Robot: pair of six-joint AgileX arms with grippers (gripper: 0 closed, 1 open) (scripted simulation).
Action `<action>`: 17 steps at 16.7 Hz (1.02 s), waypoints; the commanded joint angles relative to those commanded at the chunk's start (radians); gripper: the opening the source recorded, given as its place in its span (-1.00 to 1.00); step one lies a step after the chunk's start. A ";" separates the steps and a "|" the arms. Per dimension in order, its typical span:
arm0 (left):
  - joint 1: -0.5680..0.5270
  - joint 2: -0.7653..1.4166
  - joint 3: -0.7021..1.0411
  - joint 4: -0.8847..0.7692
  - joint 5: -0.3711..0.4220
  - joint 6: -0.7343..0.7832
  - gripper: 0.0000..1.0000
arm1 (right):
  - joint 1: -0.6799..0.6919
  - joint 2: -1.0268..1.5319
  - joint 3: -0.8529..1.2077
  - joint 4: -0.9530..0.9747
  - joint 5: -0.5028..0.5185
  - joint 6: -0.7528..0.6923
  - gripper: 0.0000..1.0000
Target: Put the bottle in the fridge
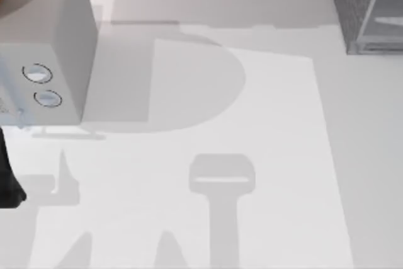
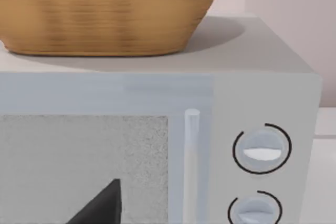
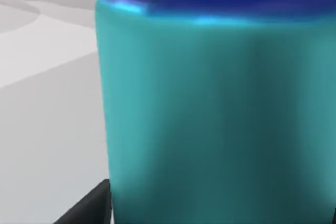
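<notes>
Fridge (image 1: 368, 7) at the table's (image 1: 264, 155) far right corner.
Teal bottle (image 3: 220, 114) looms against the right gripper; jaw state for either gripper: cannot tell.

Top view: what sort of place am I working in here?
Probably a mock kitchen counter in simulation: a microwave with two dials at the left, a fridge at the far right, and a wicker basket on the microwave.
</notes>
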 joint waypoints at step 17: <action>0.000 0.000 0.000 0.000 0.000 0.000 1.00 | 0.000 0.000 0.000 0.000 0.000 0.000 -0.98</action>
